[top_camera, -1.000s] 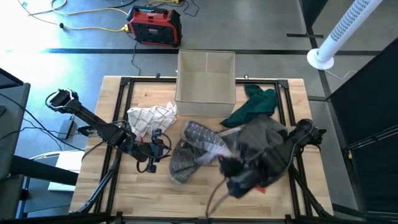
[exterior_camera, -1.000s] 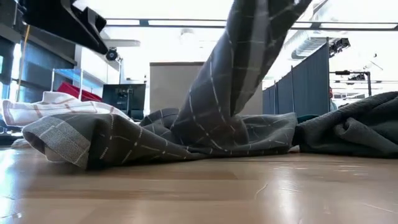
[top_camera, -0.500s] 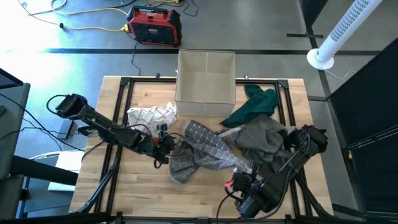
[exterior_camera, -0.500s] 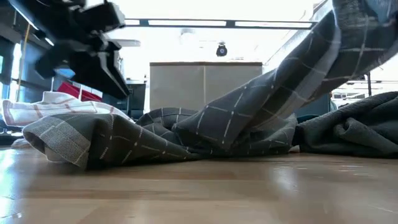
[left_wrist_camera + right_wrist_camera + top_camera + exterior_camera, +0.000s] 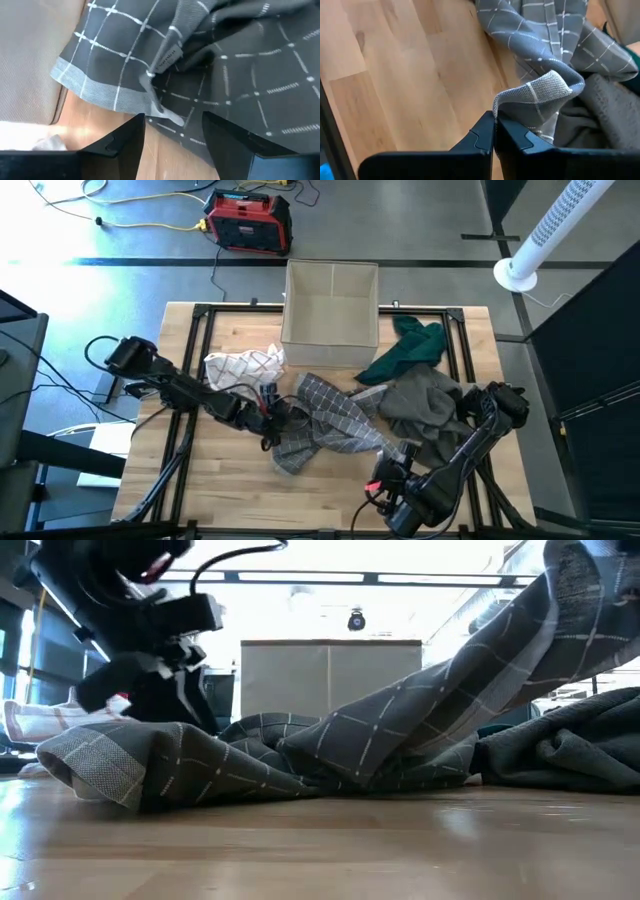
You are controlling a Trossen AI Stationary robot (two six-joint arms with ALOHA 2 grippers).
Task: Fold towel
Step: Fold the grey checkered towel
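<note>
the grey checked towel lies rumpled across the middle of the table, and the right gripper, near the table's near edge, has its fingers pressed together on a hemmed corner, probably to stretch the cloth toward the near right. the left gripper sits low at the towel's left edge with fingers spread either side of a corner, likely to catch it so the cloth can be pulled flat for folding.

The grey checked cloth towel is running off the low view's top edge, hiding whatever is lifting it.
</note>
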